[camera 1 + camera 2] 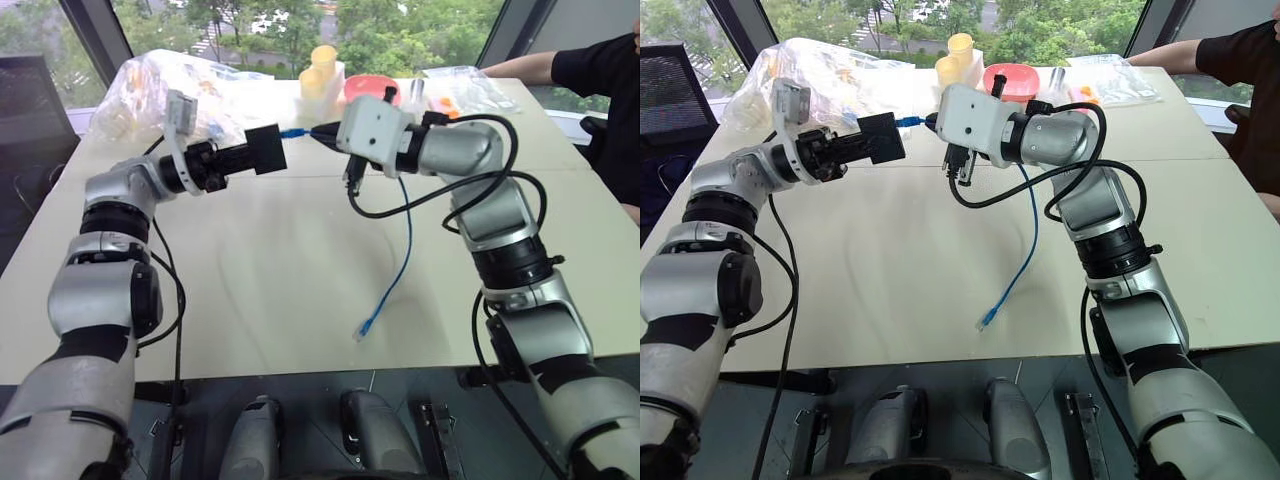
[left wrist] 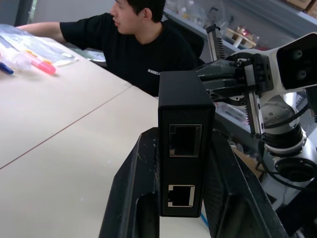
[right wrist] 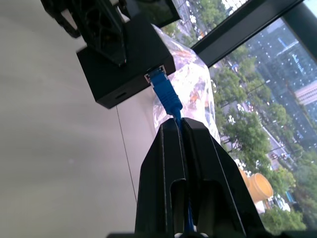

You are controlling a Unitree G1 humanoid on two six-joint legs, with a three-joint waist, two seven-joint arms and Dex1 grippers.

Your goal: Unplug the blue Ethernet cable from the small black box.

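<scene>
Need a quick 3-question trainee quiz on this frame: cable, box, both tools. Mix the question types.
1. True or false: the thin bright blue Ethernet cable is already out of the small matte black plastic box.
2. Which tool grips the box? A) left tool B) right tool C) neither
3. Fill in: the cable's free end with its clear plug hangs down to the pale ____.

Key:
1. False. In the right wrist view its plug still sits in the box's socket.
2. A. The left tool's black fingers clamp the box from both sides; the right tool is shut on the cable just behind the plug.
3. Table.
</scene>
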